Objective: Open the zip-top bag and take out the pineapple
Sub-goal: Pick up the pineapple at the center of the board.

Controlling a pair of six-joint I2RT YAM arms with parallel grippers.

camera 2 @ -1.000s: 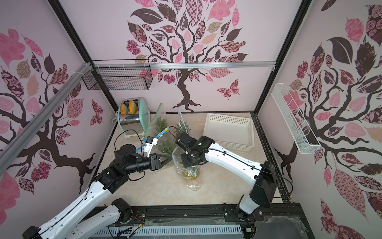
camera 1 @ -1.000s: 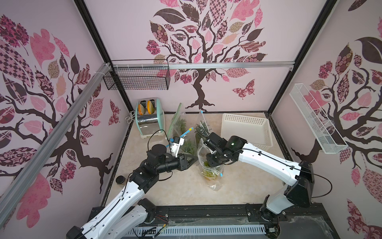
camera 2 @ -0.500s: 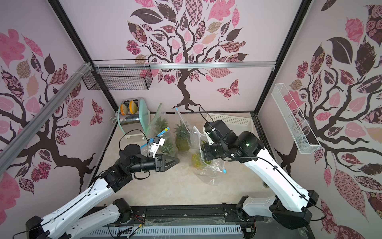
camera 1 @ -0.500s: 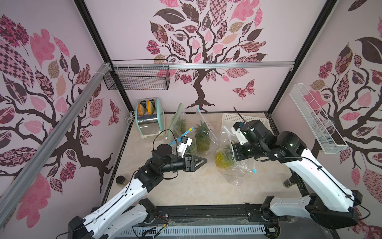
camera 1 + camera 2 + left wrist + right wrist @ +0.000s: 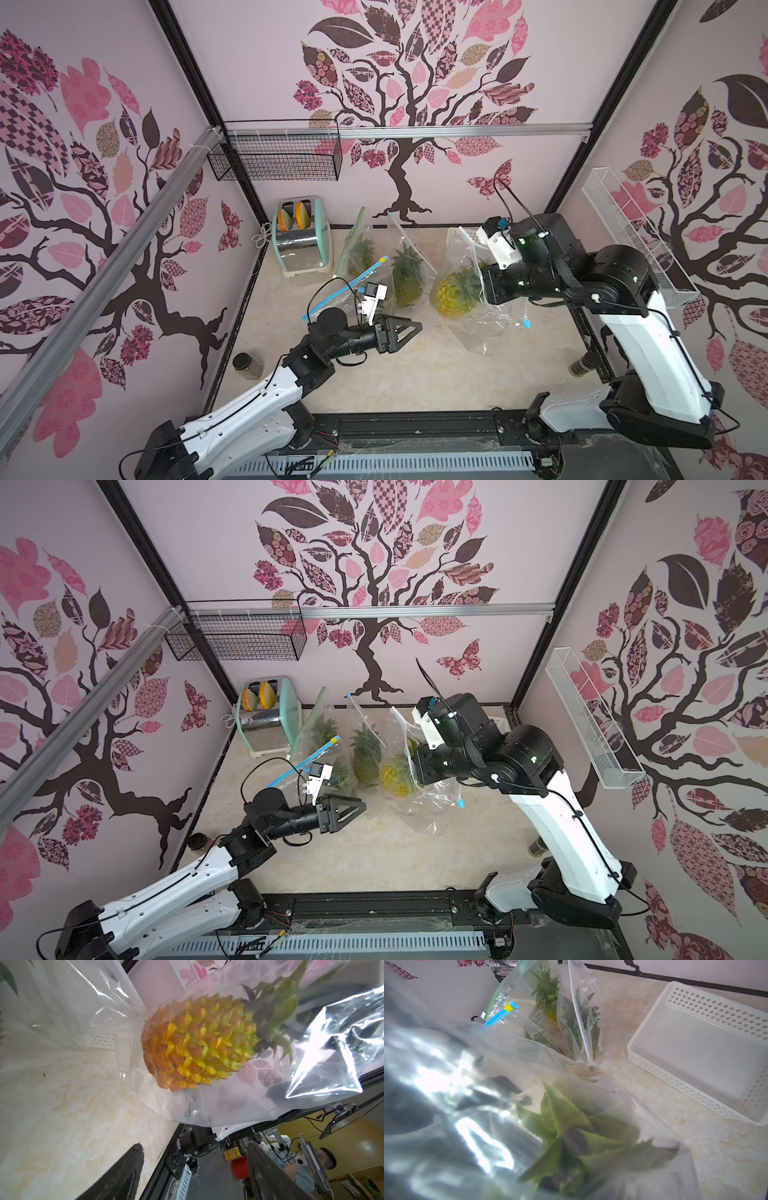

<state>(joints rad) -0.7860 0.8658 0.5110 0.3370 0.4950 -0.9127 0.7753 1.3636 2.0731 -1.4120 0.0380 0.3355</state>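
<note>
One left gripper (image 5: 409, 334), wider than before

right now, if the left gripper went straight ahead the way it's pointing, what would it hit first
Most likely the clear bag around the yellow pineapple: the open left gripper points straight at it, with only bare tabletop between them. Depth is unclear, so the plastic's slack lower part may come first.

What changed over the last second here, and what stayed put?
The right gripper, shut on the zip-top bag, carried it and the pineapple inside upward. The left gripper opened wide and hangs apart from the bag. The toaster and the other bagged pineapples stayed put.
</note>
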